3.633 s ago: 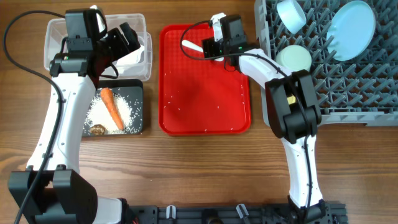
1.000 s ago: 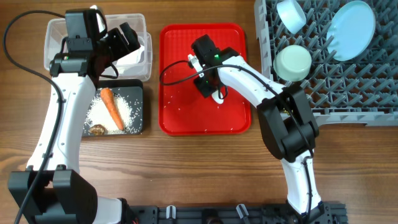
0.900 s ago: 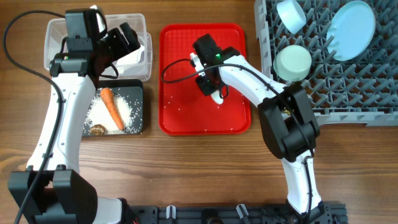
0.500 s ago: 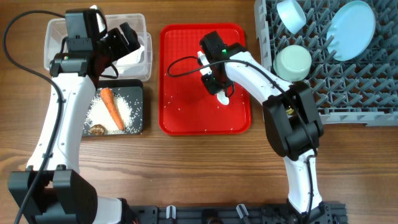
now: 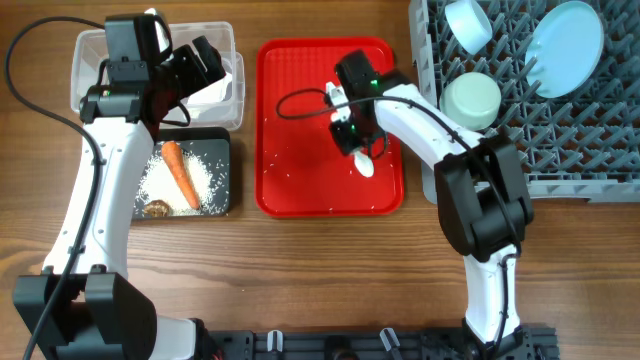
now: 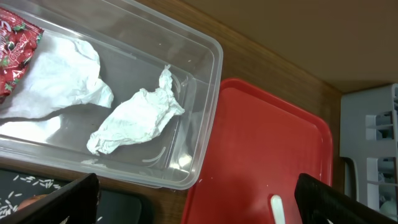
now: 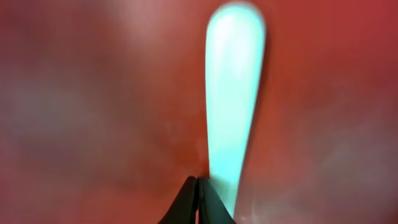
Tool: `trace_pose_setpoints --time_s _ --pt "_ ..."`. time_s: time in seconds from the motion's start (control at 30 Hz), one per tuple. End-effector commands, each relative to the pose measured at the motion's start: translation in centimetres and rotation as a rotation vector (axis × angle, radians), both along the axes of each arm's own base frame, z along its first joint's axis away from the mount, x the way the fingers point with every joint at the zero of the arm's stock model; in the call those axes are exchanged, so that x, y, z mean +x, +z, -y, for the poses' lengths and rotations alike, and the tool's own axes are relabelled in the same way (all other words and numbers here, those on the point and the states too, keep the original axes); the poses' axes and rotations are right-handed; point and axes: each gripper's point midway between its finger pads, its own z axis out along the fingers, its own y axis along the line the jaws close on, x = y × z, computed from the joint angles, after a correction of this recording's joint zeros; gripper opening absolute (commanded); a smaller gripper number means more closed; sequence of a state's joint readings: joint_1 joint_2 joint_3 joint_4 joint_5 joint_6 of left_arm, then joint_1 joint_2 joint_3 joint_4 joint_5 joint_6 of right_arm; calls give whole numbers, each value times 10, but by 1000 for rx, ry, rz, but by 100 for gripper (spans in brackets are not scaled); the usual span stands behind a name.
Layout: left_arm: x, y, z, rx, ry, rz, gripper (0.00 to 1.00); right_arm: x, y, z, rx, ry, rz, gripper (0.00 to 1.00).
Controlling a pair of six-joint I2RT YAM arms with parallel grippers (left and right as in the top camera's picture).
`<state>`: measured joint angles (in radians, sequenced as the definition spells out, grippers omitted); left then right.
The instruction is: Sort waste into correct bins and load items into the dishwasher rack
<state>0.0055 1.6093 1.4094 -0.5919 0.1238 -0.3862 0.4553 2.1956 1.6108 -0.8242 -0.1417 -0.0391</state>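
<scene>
Overhead: the red tray lies mid-surface. Over its right half the right pincer points down, and the white spoon sticks out from under it toward the tray's near right corner. Left of the red tray sits the clear tub, with the left pincer hanging over the end nearest the tray. The black tray lies in front of the tub, also left of the red tray. It holds the carrot, scattered rice and a brown lump. Right of the red tray stands the rack with the plate, blue bowl and mint bowl.

Left wrist: the left pincer is spread wide, holding nothing. Below it the tub contains two napkins and the wrapper. The red tray is just beside it. The spoon's handle end shows on the tray, and the rack is at the right edge.

Right wrist: the view is blurred. The right pincer has its tips pressed together at the narrow end of the spoon, not holding it. The spoon's wide end points away over the red tray.
</scene>
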Motion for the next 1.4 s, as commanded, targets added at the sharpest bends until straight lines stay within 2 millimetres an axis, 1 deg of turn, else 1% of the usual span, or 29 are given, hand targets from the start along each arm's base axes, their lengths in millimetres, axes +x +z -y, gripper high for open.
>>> trace_pose_setpoints --time_s 0.0,0.03,0.07,0.13,0.17,0.2,0.23,0.27,0.43,0.5,0.57,0.6,0.67,0.77,0.8,0.83,0.87,0.9,0.93,1.0,1.1,1.23,1.27,1.37 --pt "2 2 0 18 -7 10 100 -15 -17 8 -22 -30 -31 5" --pt "2 2 0 18 -7 9 100 -11 -18 12 -51 -44 -12 11" --pt "2 2 0 18 -7 10 100 -7 -15 13 -58 -46 9 16" --pt "2 2 0 18 -7 9 100 4 -1 8 -41 -45 44 27" --pt "2 2 0 18 -7 10 100 11 11 5 -30 -46 70 38" --pt "2 2 0 18 -7 10 100 18 20 4 -28 -49 95 45" --pt "2 2 0 18 -7 10 100 28 30 4 -35 -56 135 57" --pt "2 2 0 18 -7 9 100 37 35 2 -35 -61 173 61" --pt "2 2 0 18 -7 9 100 58 36 -8 1 -40 259 62" --pt "2 2 0 18 -7 10 100 69 31 5 -71 -46 308 62" --pt "2 2 0 18 -7 10 100 68 16 8 -107 -8 298 62" --pt "2 2 0 18 -7 9 100 67 3 11 -129 5 278 62" --pt "2 2 0 18 -7 9 100 62 -15 21 -163 -4 240 62" --pt "2 2 0 18 -7 9 100 59 -23 29 -171 -13 213 62" --pt "2 2 0 18 -7 10 100 54 -27 29 -152 -9 182 57" --pt "2 2 0 18 -7 10 100 46 -31 25 -125 1 144 43" --pt "2 2 0 18 -7 10 100 41 -33 23 -108 6 121 26" --pt "2 2 0 18 -7 9 100 32 -35 17 -72 16 80 11" --pt "2 2 0 18 -7 10 100 29 -35 15 -57 20 66 7" --pt "2 2 0 18 -7 9 100 26 -35 13 -46 22 52 4" --pt "2 2 0 18 -7 9 100 23 -35 14 -49 23 35 4" --pt "2 2 0 18 -7 10 100 22 -26 10 -27 26 26 4" --pt "2 2 0 18 -7 9 100 20 -27 9 -19 28 20 4" --pt "2 2 0 18 -7 10 100 20 -42 9 -18 28 25 4"
